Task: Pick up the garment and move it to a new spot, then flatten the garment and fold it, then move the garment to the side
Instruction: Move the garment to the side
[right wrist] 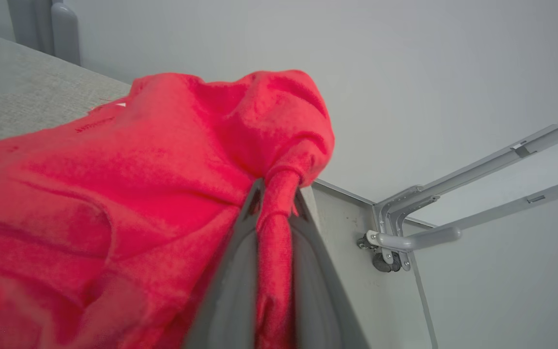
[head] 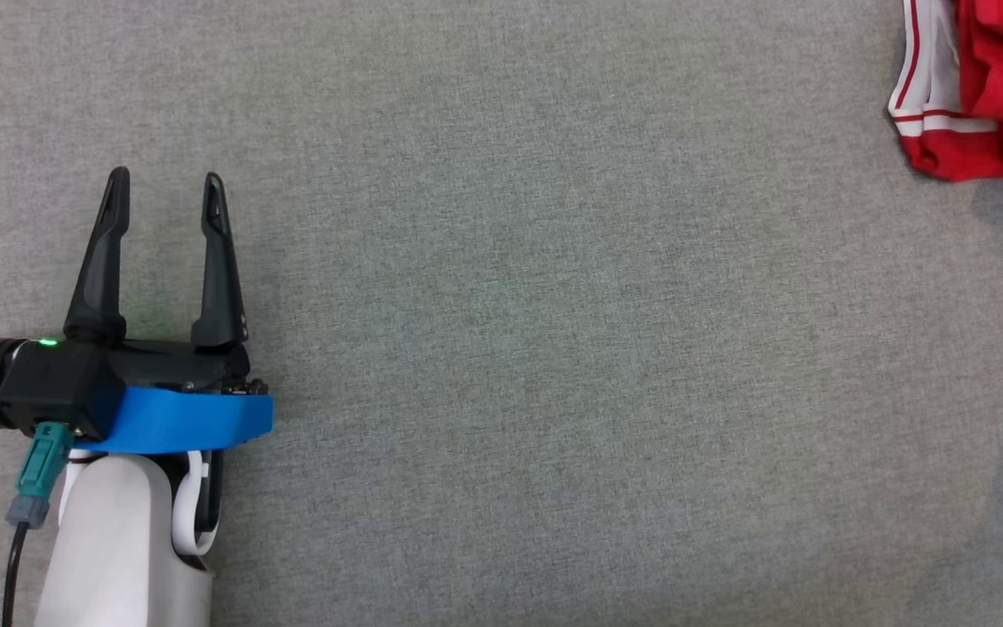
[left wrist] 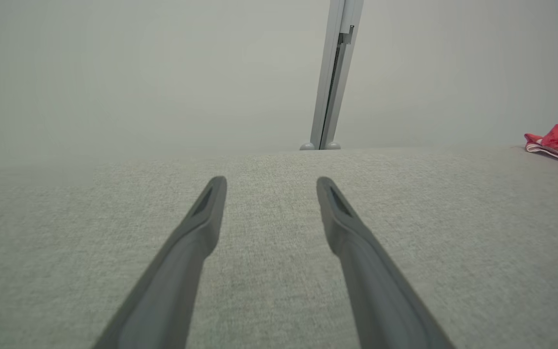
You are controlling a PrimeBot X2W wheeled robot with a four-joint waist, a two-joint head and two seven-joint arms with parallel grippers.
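The garment (head: 998, 87) is bright red with white striped trim along one edge. It lies bunched at the far right of the grey fabric-covered table (head: 554, 348), running out of the head view's upper right corner. A small pale patch near its far edge in the right wrist view is too blurred to read. The right gripper (right wrist: 276, 198) has its jaws narrowed on a twisted fold of the red cloth, which bulges above the fingertips. The left gripper (head: 166, 196) hangs over bare table at the lower left, well apart from the garment, jaws spread wide with nothing between them. Beyond the table edge stand a pale metal post (left wrist: 334, 72) and a grey bracket (right wrist: 405, 228).
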